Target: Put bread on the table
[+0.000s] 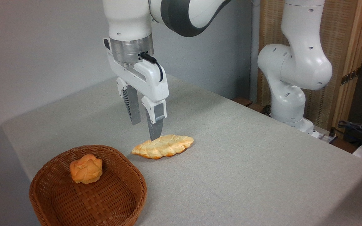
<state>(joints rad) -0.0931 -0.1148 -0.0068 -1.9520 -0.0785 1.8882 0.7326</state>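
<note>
A small, round, knotted bun (86,168) with a glossy golden-orange crust sat inside a brown wicker basket (118,201), toward the basket's back left, resting on the woven floor close to the rear rim. The basket stood at the near left corner of a table (247,163) covered in light grey textured cloth. Just beyond the basket's right rim, directly on the cloth and not touching the basket, lay a longer, flatter, paler braided loaf (163,146), set at a slight diagonal with its right end farther from the camera. Above the loaf's left half hung the gripper (144,128) of a white robot arm (130,25), pointing straight down. Its two grey ribbed fingers (155,124) were spread apart with open space between them and nothing held; the tip of the nearer finger appeared just at the loaf's back edge, though whether it touched the crust could not be told. A black cable (156,64) curved along the side of the gripper's white body. The arm's base (289,103) rose at the far right edge of the table, in front of a wooden slatted screen (344,47). A plain grey wall (36,50) filled the background on the left.
</note>
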